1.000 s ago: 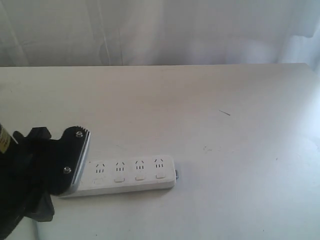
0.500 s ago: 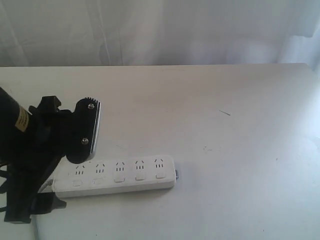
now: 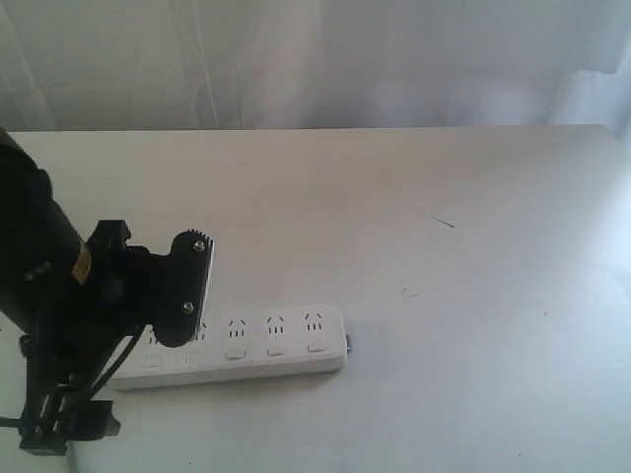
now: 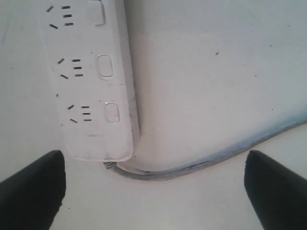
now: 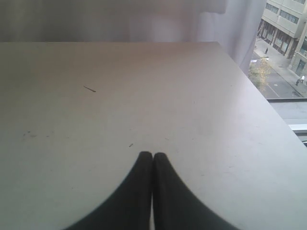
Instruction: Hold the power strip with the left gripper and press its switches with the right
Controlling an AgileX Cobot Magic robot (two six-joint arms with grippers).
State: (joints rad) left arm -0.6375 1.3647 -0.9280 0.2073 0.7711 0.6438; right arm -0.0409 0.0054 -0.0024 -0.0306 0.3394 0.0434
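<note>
Left gripper (image 4: 154,189): fingers (image 4: 33,189) spread wide, holding nothing. In the left wrist view both tips stand clear of the power strip (image 4: 91,72), whose rounded end lies just beyond them, closer to one finger than to the other. The grey cord (image 4: 201,165) leaves that end and curves across the table in the span between the tips.

Left arm (image 3: 59,296): black, at the left edge of the exterior view. It bears a small yellow label (image 3: 83,261), whose print is too small to read. Its end plate with two silver screws (image 3: 189,281) hangs over the left end of the strip and hides part of the socket groups there.

Power strip (image 3: 246,345): long, white, lying flat on the white table (image 3: 394,197) at lower left of centre. The switches (image 3: 276,348) run in a row along its near edge, one below each socket group. No brand or writing can be read on its face in either view.

Short dark mark (image 3: 444,222): on the tabletop right of centre, well apart from the strip.

Right gripper (image 5: 152,158): black pointed fingers pressed together, pinching nothing, over bare tabletop. Outside the exterior view.

Buildings and a street (image 5: 283,33): seen past the table's far corner.
</note>
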